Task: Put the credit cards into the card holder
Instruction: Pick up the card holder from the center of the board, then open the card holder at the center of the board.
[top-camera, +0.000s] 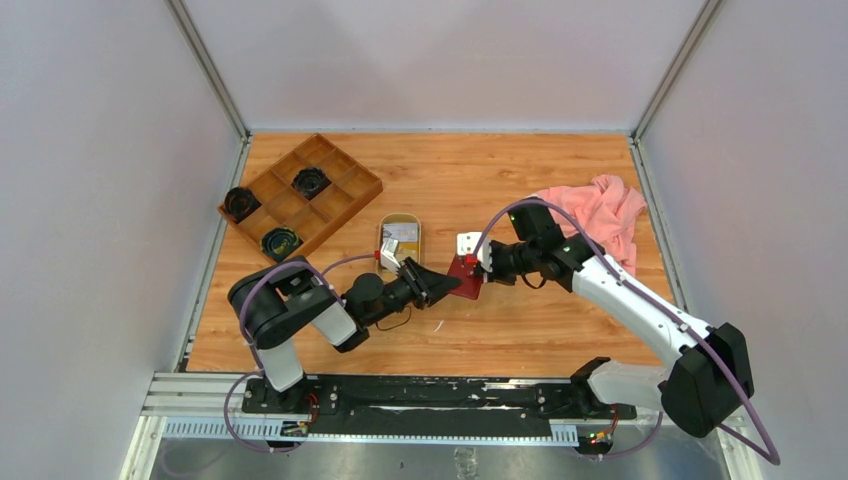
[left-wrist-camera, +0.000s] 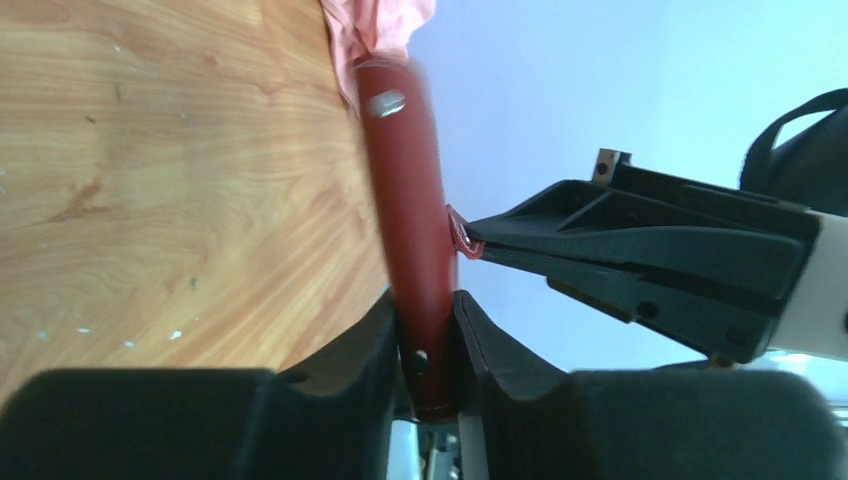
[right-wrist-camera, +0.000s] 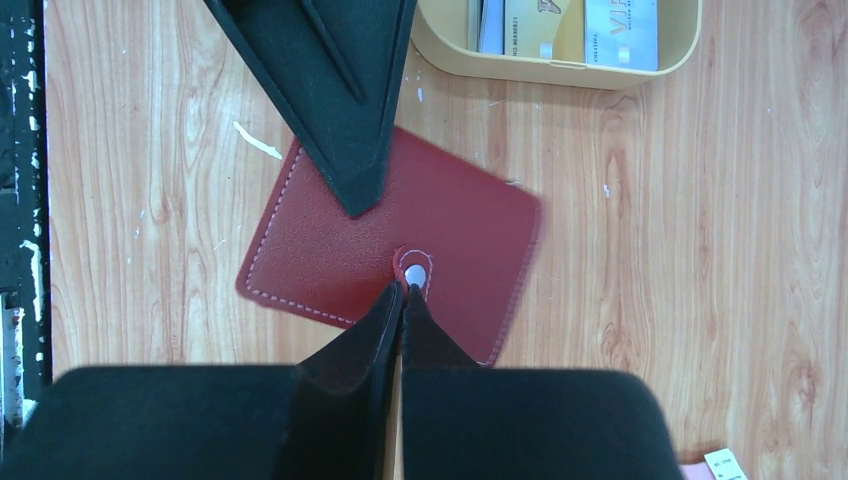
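Card holder (right-wrist-camera: 330, 250): closed, snap appears fastened, held betw. both grippers mid-table, seemingly raised off tabletop (top-camera: 520, 180). Credit cards (right-wrist-camera: 620, 20): all in oval tray (right-wrist-camera: 480, 62) just beyond; none in holder. Progress: early stage; holder not yet opened, every card left to load. L gripper (left-wrist-camera: 425, 310): fingers clamped on holder's edge. R gripper (right-wrist-camera: 403, 292): fingers nearly together, pinching snap tab (right-wrist-camera: 414, 272), prob. to pull flap open. Pink cloth (top-camera: 600, 210), compartmented box (top-camera: 300, 195): well apart.
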